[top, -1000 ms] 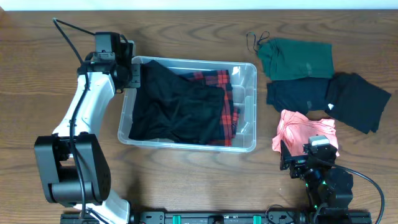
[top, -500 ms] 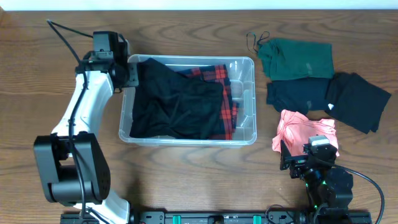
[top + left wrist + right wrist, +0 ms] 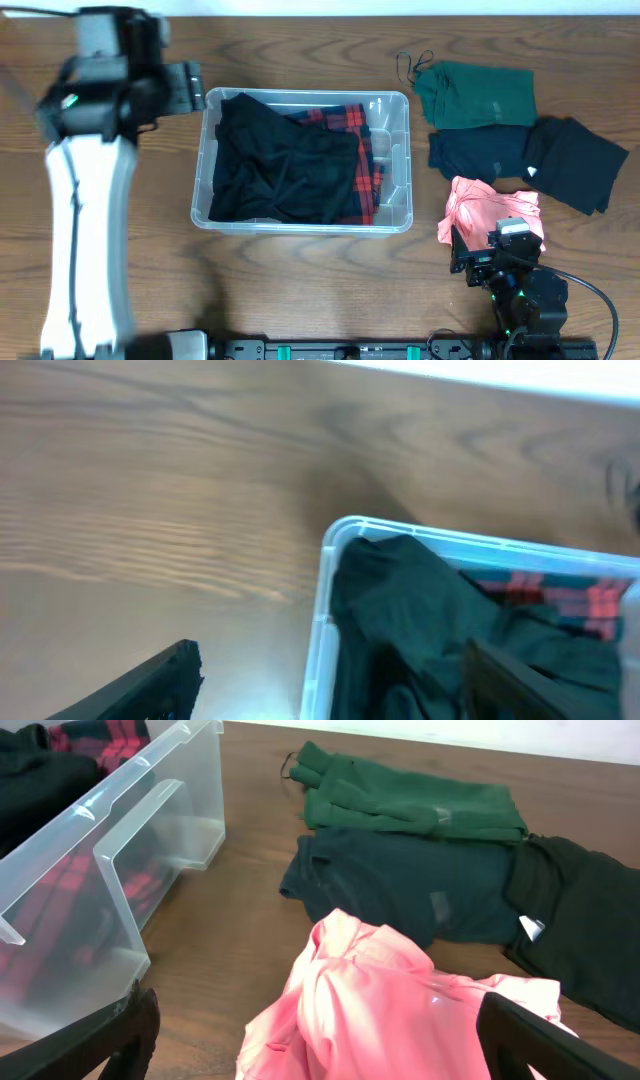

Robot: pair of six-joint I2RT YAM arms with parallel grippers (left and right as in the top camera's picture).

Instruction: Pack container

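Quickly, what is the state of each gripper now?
Left gripper: open, holding nothing.
Right gripper: open, holding nothing.

Bare table [image 3: 300,290] lay open along the near edge and in a lane between the container [image 3: 400,190] and clothes crowding the right side: green garment [image 3: 475,95], navy garment [image 3: 475,152], black garment [image 3: 578,162], pink garment [image 3: 490,208]. Black cloth [image 3: 280,165] filled most of the container.

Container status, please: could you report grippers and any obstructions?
Left gripper open, empty, by container corner. Right gripper open, by pink garment. Container holds black garment, plaid garment. No obstruction seen.
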